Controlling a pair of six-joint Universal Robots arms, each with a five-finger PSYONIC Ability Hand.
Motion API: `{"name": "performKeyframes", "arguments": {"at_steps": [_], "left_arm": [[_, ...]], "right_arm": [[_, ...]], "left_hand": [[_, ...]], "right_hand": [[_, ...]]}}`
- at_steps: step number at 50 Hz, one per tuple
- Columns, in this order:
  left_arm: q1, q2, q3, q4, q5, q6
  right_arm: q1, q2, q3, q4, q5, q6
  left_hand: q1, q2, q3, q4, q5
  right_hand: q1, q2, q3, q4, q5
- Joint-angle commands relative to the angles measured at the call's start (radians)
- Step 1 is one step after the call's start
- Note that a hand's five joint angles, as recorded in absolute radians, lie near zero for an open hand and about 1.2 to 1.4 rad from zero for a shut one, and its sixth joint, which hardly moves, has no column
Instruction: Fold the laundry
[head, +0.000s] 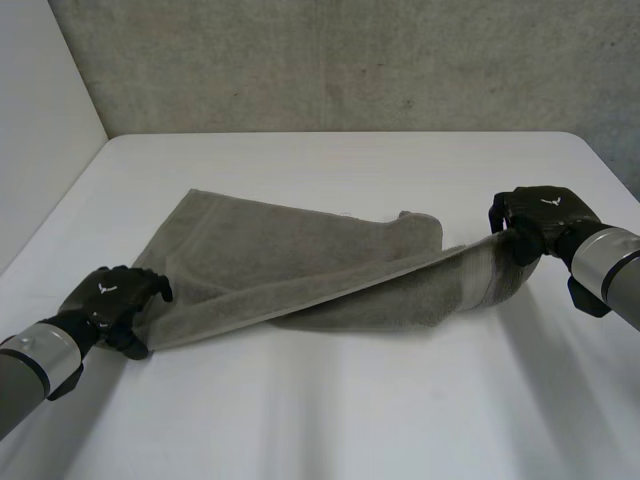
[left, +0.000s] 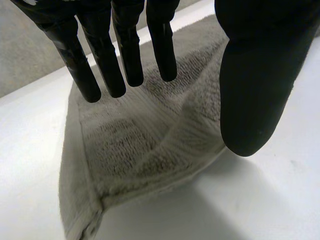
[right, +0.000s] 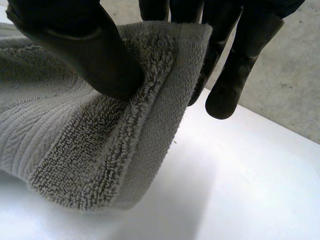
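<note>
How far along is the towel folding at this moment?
Early. Done: the towel is spread on the table, its far part lying down. In hand: the left hand grips one near corner and the right hand pinches the raised other end, with the edge stretched between them. Left: laying that edge over, then every further fold.

No words or numbers can be read; only a small white winged emblem (head: 105, 288) marks the back of the left robot hand (head: 112, 300), lower left, and the right robot hand (head: 545, 218), right edge.

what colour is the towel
Plain grey towel, slightly brownish; the right wrist view shows it best.
</note>
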Motion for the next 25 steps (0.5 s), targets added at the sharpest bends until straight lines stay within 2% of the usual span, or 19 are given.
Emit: {"name": "performKeyframes", "arguments": {"at_steps": [1,25], "left_arm": [[0.002,-0.007,-0.005,0.001,-0.001,0.004],[0.005,0.010,-0.042,0.021,-0.006,0.029]], "right_arm": [[-0.017,0.021,0.002,-0.004,-0.005,0.000],[-0.008,0.070,0.006,-0.007,-0.005,-0.005]], "left_hand": [[0.082,0.081,0.081,0.082,0.082],[0.088,0.087,0.087,0.088,0.087]], "right_hand": [[0.063,0.061,0.060,0.058,0.056],[0.063,0.061,0.060,0.058,0.056]]}}
